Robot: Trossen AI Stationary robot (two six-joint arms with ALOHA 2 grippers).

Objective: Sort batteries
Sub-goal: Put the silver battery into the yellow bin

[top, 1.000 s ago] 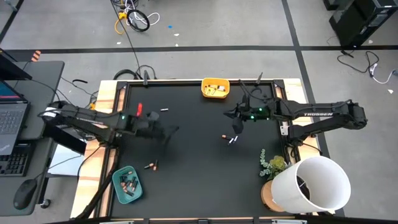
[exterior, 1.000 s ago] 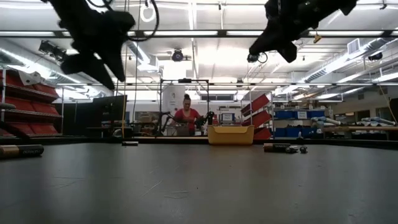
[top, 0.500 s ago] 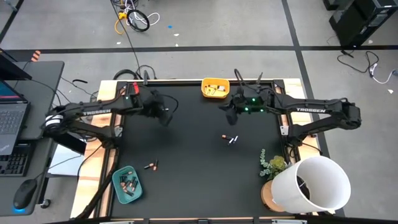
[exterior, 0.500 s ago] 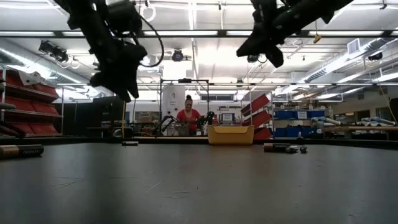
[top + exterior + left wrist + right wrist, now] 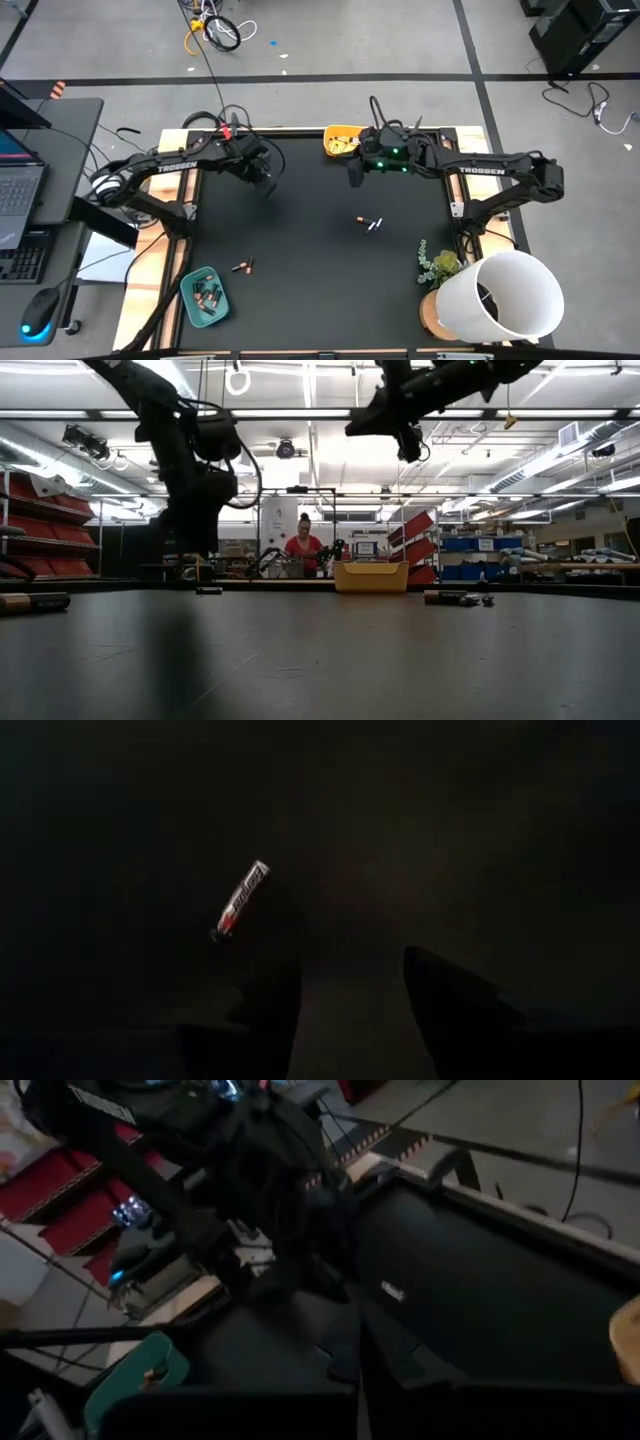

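My left gripper (image 5: 266, 184) hangs open over the far left of the black table, pointing steeply down. Just ahead of its fingers (image 5: 268, 1012) a silvery-white battery (image 5: 240, 900) with a red end lies flat on the table, untouched. My right gripper (image 5: 352, 176) is shut and held high near the yellow tray (image 5: 336, 140) at the far edge; I see nothing between its fingers (image 5: 345, 1342). Two batteries (image 5: 370, 223) lie at mid-table and two more (image 5: 243, 266) near the teal tray (image 5: 190, 283), which holds several.
A small plant (image 5: 438, 263) and a big white bucket (image 5: 505, 295) stand at the near right corner. A person (image 5: 301, 546) sits far behind the table. The black mat between the arms is bare apart from the loose batteries.
My left gripper has swung from mid-left toward the far edge, sunk and rolled, and now hangs over the silvery battery, still open. My right gripper, still shut, has left the spot above the two middle batteries and gone toward the far edge and the yellow tray.
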